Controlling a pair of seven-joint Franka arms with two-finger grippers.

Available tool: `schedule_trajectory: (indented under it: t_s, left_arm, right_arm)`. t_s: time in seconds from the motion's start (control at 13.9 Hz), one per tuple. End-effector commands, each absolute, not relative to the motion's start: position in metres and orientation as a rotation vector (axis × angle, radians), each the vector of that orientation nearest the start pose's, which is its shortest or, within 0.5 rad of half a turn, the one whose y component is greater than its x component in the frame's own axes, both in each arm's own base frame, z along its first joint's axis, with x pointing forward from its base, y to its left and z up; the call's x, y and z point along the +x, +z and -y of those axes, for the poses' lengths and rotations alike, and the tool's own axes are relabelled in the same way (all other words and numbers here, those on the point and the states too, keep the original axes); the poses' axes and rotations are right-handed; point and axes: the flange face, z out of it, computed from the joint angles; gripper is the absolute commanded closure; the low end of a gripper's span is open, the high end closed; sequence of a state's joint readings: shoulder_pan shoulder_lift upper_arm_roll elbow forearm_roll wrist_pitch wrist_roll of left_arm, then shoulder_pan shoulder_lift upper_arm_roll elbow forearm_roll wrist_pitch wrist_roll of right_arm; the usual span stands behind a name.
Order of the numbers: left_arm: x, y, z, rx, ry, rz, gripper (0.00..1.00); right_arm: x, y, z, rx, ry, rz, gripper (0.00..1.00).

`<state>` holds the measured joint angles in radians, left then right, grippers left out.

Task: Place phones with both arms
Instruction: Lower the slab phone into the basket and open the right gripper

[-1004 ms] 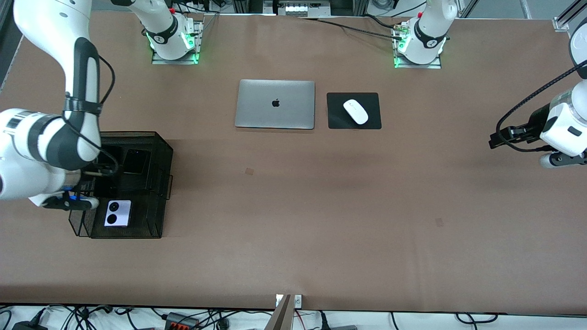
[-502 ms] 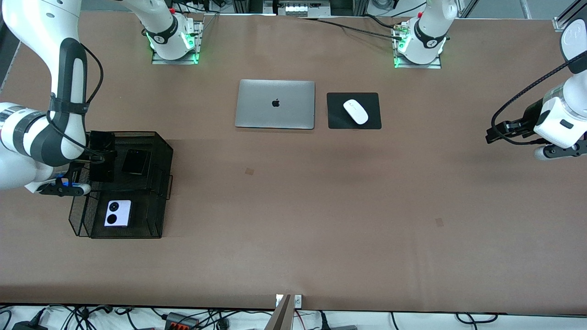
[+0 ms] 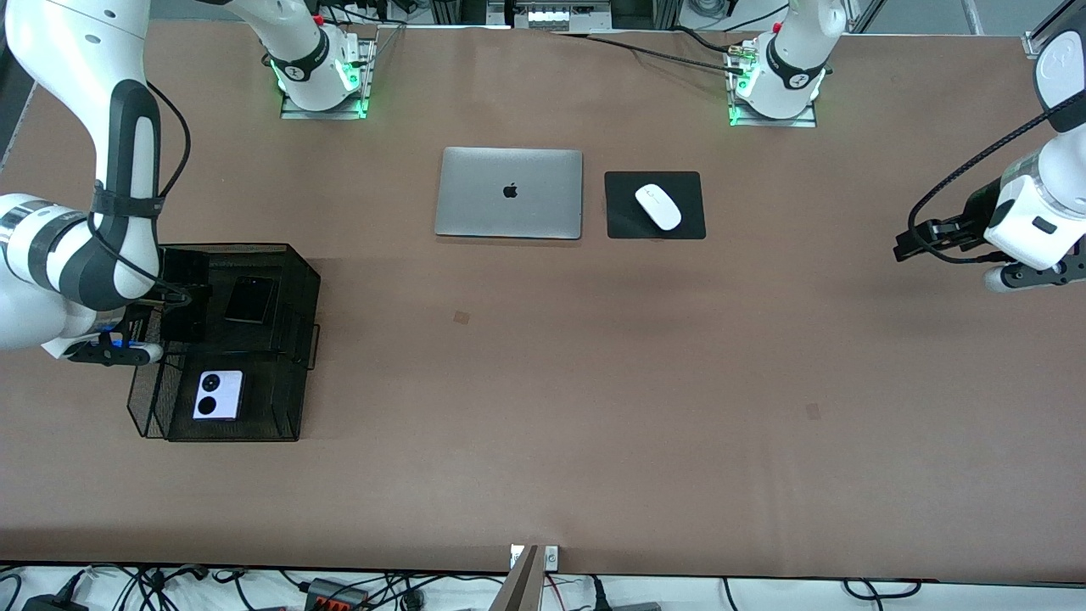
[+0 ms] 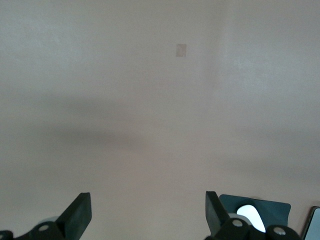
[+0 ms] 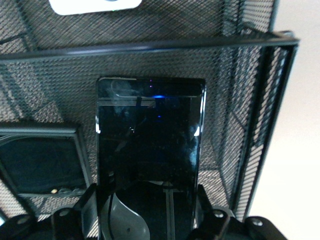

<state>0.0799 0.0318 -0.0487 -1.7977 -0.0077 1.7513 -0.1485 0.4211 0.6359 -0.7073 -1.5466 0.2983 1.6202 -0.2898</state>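
A robotics lab, two white robot arms [image 3: 93, 170] bolted on lit metal base plates [image 3: 322, 106] along a wide brown table [image 3: 543, 407], aluminium framing [image 3: 1044, 34] at its edge, cables and power strips [image 3: 331, 591] tangled below.

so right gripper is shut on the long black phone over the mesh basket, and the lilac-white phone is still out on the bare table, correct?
Not quite. The lilac-white phone lies inside the mesh basket, in its compartment nearest the front camera, as the front view shows. The right gripper is shut on the long black phone over the basket.
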Motion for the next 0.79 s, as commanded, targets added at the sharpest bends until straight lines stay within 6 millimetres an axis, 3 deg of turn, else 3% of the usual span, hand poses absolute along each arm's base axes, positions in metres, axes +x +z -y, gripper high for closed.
schedule_trajectory:
  t_s: [0.0,0.14,0.22,0.29,0.36,0.5,0.72]
  left_arm:
    - [0.545,0.516,-0.018,-3.148,0.067,0.284,0.00]
    - [0.543,0.512,-0.018,-3.147,0.079,0.284,0.00]
    - [0.543,0.513,-0.018,-3.147,0.077,0.284,0.00]
    - [0.543,0.512,-0.018,-3.147,0.074,0.281,0.00]
    - [0.543,0.513,-0.018,-3.147,0.070,0.281,0.00]
    - [0.543,0.513,-0.018,-3.147,0.070,0.284,0.00]
    - [0.542,0.518,-0.017,-3.148,0.053,0.281,0.00]
  right_arm:
    - [0.637,0.315,0.095,-3.084,0.619,-0.061,0.76]
    - [0.639,0.303,0.099,-3.089,0.606,-0.050,0.76]
    - [0.638,0.297,0.102,-3.090,0.598,-0.043,0.68]
    - [0.637,0.294,0.102,-3.093,0.592,-0.044,0.30]
    - [0.638,0.298,0.099,-3.092,0.590,-0.039,0.00]
    - [0.642,0.310,0.089,-3.100,0.562,-0.041,0.00]
    - [0.656,0.355,0.081,-3.117,0.429,-0.015,0.00]
